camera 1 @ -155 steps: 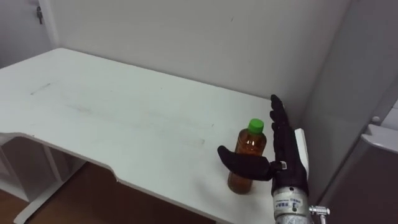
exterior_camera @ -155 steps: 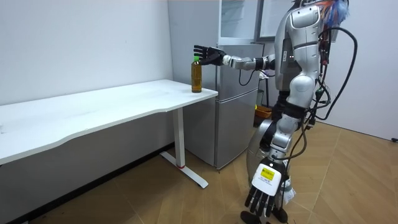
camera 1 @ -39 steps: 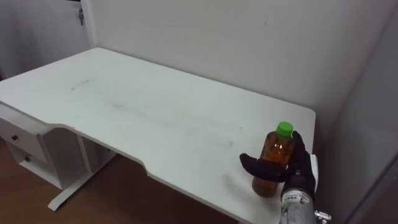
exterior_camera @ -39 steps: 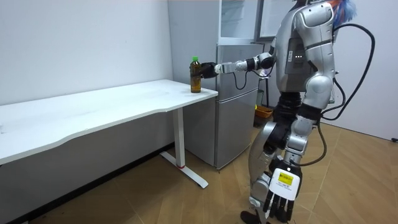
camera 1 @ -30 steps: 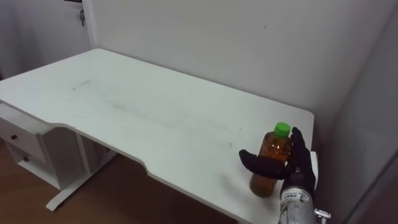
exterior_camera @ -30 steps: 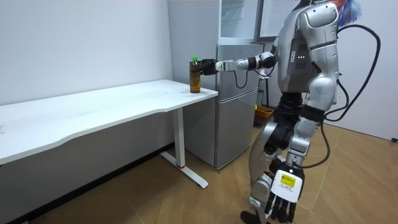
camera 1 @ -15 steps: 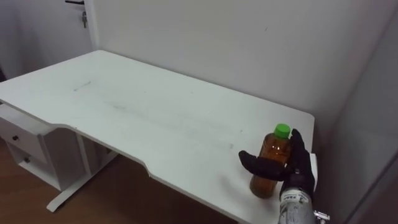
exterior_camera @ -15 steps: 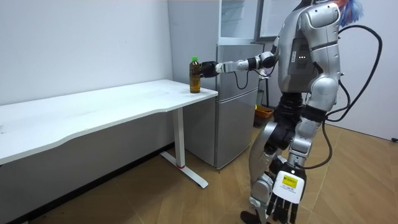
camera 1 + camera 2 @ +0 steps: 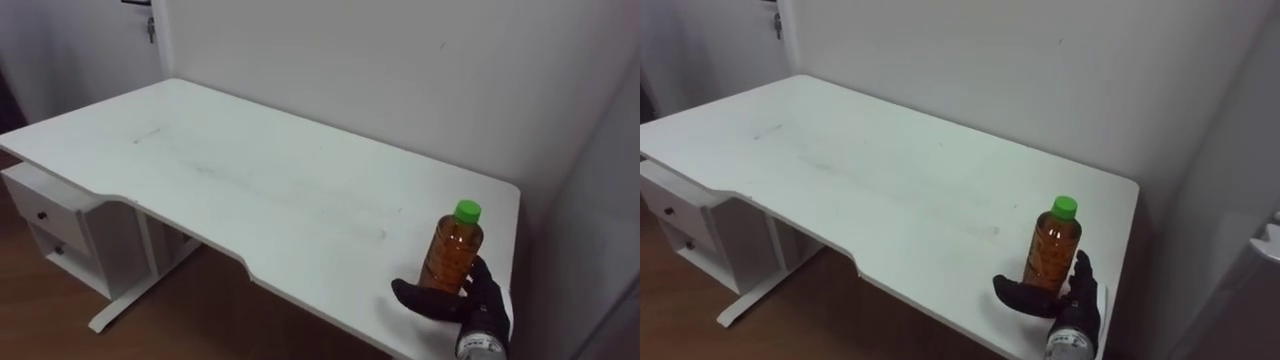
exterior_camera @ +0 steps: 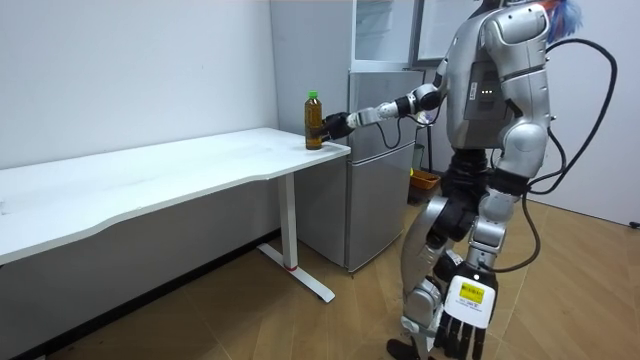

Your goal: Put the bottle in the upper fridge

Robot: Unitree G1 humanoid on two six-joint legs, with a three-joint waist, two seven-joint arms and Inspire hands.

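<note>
An amber bottle (image 9: 451, 250) with a green cap stands upright near the right end of the white table (image 9: 250, 190), by its front edge. My right hand (image 9: 465, 303) is low at the bottle's base. Its thumb reaches left in front of the base, and its fingers (image 9: 487, 283) rise fairly straight on the bottle's right side. From the room view the hand (image 10: 336, 124) sits at the table's corner, just on the robot's side of the bottle (image 10: 313, 120). My left hand (image 10: 459, 322) hangs open beside my leg.
The grey fridge (image 10: 385, 160) stands right beside the table's end, between the table and me, with an upper compartment (image 10: 385, 30) above it. A white drawer unit (image 9: 55, 225) sits under the table's left part. A wall runs behind the table.
My right hand has slid down from the bottle's middle to its base and my arm has lowered. The bottle still stands in its place. The head camera shifted slightly.
</note>
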